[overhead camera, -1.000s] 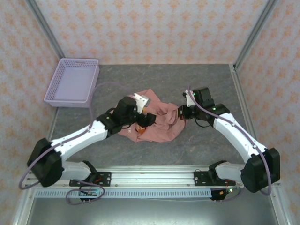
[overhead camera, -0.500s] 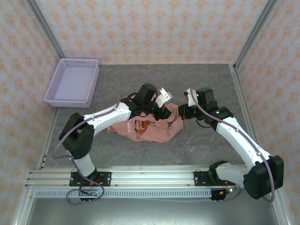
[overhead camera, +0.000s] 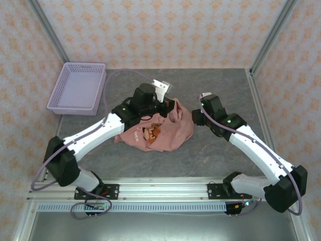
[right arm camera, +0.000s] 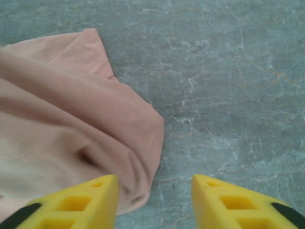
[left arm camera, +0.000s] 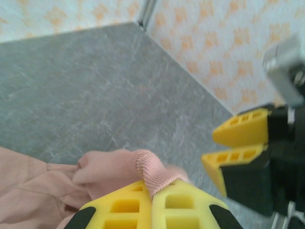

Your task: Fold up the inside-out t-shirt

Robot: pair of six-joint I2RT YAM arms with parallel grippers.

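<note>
The counter (overhead camera: 220,150) is a grey slab with a mottled, stone-like surface. Roughly at its middle, a touch to the left, lies a salmon-pink t-shirt (overhead camera: 173,135), crumpled in a loose heap with a small orange and brown print (overhead camera: 153,132) showing towards its near side. A lavender lattice basket (overhead camera: 72,109) sits in the far left corner, well apart from the t-shirt.
</note>
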